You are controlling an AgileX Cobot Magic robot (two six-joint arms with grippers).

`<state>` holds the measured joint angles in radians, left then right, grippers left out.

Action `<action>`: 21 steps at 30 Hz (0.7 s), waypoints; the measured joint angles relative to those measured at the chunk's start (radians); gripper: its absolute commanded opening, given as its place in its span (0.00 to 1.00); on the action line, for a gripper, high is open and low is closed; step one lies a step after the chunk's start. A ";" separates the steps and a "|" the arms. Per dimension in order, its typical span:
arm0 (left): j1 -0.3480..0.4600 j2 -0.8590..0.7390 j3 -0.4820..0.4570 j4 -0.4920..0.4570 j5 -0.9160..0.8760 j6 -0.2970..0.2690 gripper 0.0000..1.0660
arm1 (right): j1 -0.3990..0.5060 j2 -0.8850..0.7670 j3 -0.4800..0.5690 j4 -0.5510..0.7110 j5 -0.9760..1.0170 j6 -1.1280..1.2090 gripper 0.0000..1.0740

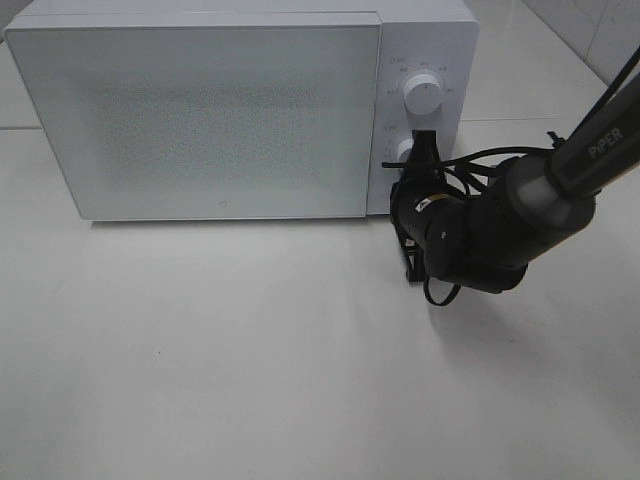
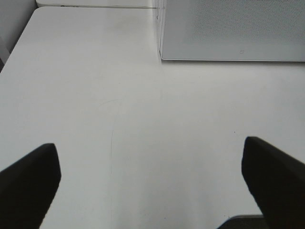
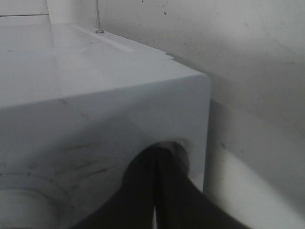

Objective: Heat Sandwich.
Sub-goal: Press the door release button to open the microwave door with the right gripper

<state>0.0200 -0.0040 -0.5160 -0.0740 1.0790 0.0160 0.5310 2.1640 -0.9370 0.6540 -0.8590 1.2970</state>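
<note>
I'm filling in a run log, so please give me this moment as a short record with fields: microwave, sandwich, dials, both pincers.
microwave: on the table, door closed
sandwich: not in view
upper dial: in plain sight
lower dial: partly hidden behind the right pincer
right pincer: shut, tips at the control panel by the lower dial; contact unclear
left pincer: open, empty, above the table

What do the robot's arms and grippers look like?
The right arm is black, with rounded joint housings and a dark tube link bearing white PiPER lettering. Loose black cables loop around its wrist, which carries a small pale label. The right gripper has black fingers; the left gripper has broad, black, wedge-shaped fingers.
</note>
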 measured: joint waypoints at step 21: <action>0.000 0.000 0.000 0.000 0.000 0.000 0.92 | 0.001 0.004 -0.022 0.037 0.030 -0.055 0.00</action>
<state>0.0200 -0.0040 -0.5160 -0.0740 1.0790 0.0160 0.5320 2.1680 -0.9590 0.6910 -0.8290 1.2420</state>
